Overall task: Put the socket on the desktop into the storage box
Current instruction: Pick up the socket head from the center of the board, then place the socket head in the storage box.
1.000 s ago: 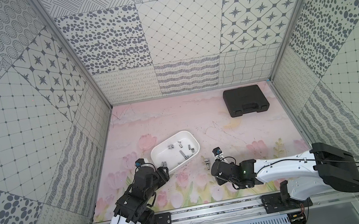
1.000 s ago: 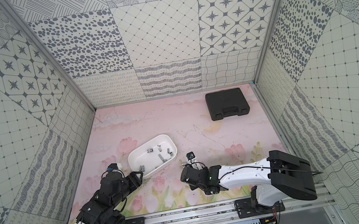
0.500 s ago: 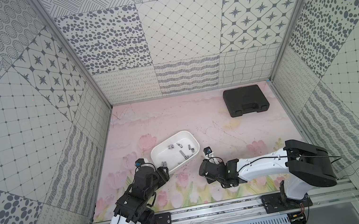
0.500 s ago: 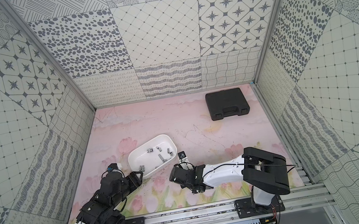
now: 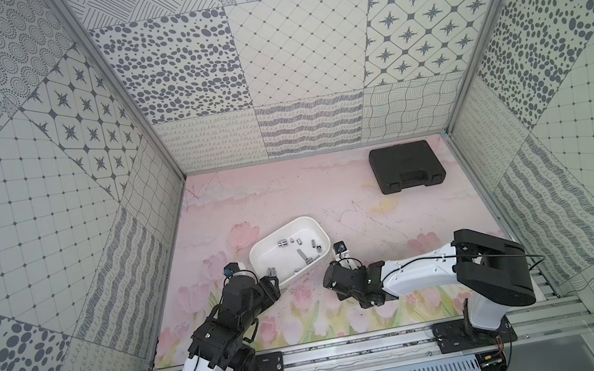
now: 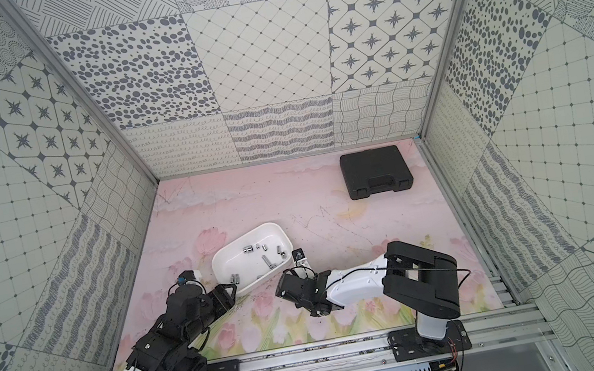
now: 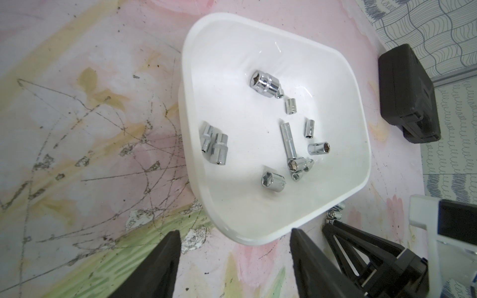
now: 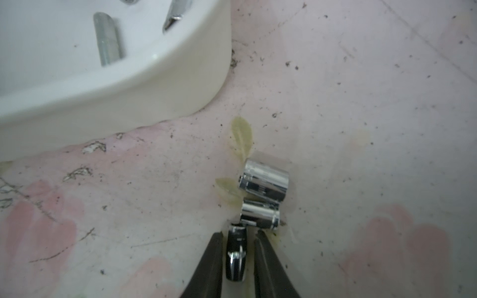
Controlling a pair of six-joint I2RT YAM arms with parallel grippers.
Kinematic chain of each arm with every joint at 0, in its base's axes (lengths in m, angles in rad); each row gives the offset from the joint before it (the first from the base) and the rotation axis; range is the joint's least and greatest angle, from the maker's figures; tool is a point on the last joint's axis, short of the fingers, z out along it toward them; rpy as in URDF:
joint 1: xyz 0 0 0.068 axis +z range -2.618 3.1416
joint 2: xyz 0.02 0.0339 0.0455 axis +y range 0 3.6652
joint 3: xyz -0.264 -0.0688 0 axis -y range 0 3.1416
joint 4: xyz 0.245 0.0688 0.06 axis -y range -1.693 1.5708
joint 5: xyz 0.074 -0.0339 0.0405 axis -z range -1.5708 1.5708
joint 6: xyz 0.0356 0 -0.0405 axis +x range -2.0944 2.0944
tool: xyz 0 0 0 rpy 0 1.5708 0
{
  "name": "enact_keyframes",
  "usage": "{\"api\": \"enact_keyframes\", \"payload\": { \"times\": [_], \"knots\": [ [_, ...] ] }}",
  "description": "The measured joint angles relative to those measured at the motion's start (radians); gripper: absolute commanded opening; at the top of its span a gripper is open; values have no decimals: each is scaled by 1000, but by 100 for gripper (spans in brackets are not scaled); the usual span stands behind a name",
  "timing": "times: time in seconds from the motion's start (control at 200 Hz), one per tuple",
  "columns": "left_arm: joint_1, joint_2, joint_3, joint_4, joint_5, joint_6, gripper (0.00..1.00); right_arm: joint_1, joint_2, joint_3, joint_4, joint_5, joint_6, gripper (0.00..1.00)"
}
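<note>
Three chrome sockets lie on the pink desktop [image 8: 361, 103] just off the near corner of the white storage box [image 8: 103, 103]: a large one [image 8: 265, 183], a medium one [image 8: 259, 215] and a small socket [image 8: 236, 254]. My right gripper [image 8: 238, 233] is down on the desktop with its jaws still slightly open around the small socket, which lies lengthwise between them. In both top views the right gripper [image 5: 329, 278] hides these sockets. My left gripper [image 7: 233, 232] is open and empty, its fingers straddling the box's [image 5: 271, 257] near corner. Several sockets lie inside the box.
A black tool case [image 5: 407, 167] lies shut at the far right of the desktop. The patterned walls enclose the desktop on three sides. The two grippers sit close together at the box's near side.
My right arm has swung left toward the box's corner, and its jaws have narrowed around the small socket. The left arm and the box have not moved.
</note>
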Motion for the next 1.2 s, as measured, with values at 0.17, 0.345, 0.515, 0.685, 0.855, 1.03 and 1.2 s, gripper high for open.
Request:
{"api": "enact_keyframes", "payload": {
  "times": [0.17, 0.345, 0.515, 0.685, 0.855, 1.03, 1.2],
  "knots": [
    [0, 0, 0, 0, 0, 0, 72, 0, 7, 5, 1, 8, 15, 17],
    [0, 1, 0, 0, 0, 0, 72, 2, 10, 14, -13, 9, 22, 12],
    [0, 1, 0, 0, 0, 0, 72, 21, 4, 18, -44, 17, 26, 11],
    [0, 1, 0, 0, 0, 0, 72, 49, -39, 15, -99, 13, 30, 11],
    [0, 1, 0, 0, 0, 0, 72, 60, -143, 16, -114, 13, 13, 11],
    [0, 1, 0, 0, 0, 0, 72, 59, -177, 93, -135, 23, -54, 11],
    [0, 1, 0, 0, 0, 0, 72, 30, -119, 270, -129, 17, -142, 12]
  ]
}}
